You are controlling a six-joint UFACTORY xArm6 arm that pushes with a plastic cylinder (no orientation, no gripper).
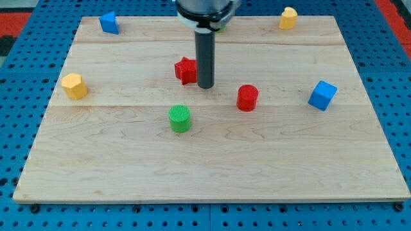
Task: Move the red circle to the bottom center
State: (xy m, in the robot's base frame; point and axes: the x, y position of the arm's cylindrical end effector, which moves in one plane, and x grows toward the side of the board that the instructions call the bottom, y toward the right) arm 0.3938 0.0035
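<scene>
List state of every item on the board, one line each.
my tip: down on the board, touching or nearly touching the red star's right side, up-left of the red circle
red star: flat, partly hidden by the rod
red circle: upright, untouched, mid-board
green circle: upright, alone
blue cube: right side, alone
blue block: top-left corner
yellow block: left edge
yellow block, top right: near top edge

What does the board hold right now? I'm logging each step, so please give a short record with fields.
tip: my tip beside the red star, on its right
target: red circle, right of the tip, apart from it
nearest other: green circle, lower left
blue blocks: top left, right
yellow blocks: left, top right
</scene>
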